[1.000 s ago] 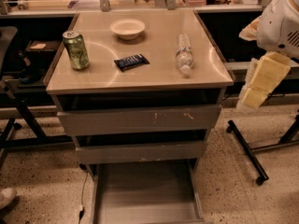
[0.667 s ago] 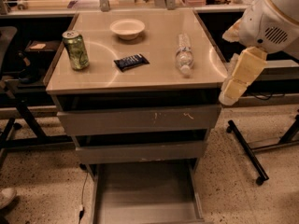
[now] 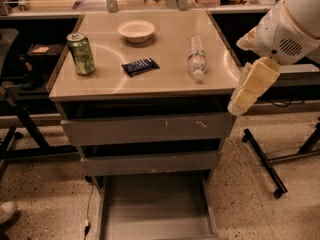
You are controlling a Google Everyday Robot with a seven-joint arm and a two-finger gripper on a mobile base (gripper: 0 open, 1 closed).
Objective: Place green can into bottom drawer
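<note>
The green can (image 3: 81, 54) stands upright near the left edge of the tabletop (image 3: 165, 84), about midway between its front and back edges, with its silver top up and its long axis vertical. Nothing touches it; the dark packet (image 3: 140, 66) lies apart from it toward the middle, the white bowl (image 3: 136, 31) sits nearer the back edge, and the clear water bottle (image 3: 197, 59) lies on its side toward the right edge.

The gripper (image 3: 238, 103) hangs off the front right corner of the tabletop, just outside the right edge, pointing down and to the left with its tip well above the surface. Whether it is open or closed cannot be told from this angle, and it holds nothing.

The can therefore lies across the full width of the top from the gripper, to its left and slightly farther back. With the bottle and packet between them, reaching the can probably means crossing over above the surface, then closing on the upright can from the side or from above.

The bottom drawer (image 3: 155, 209) is pulled out below the front edge, and no can is in it.
</note>
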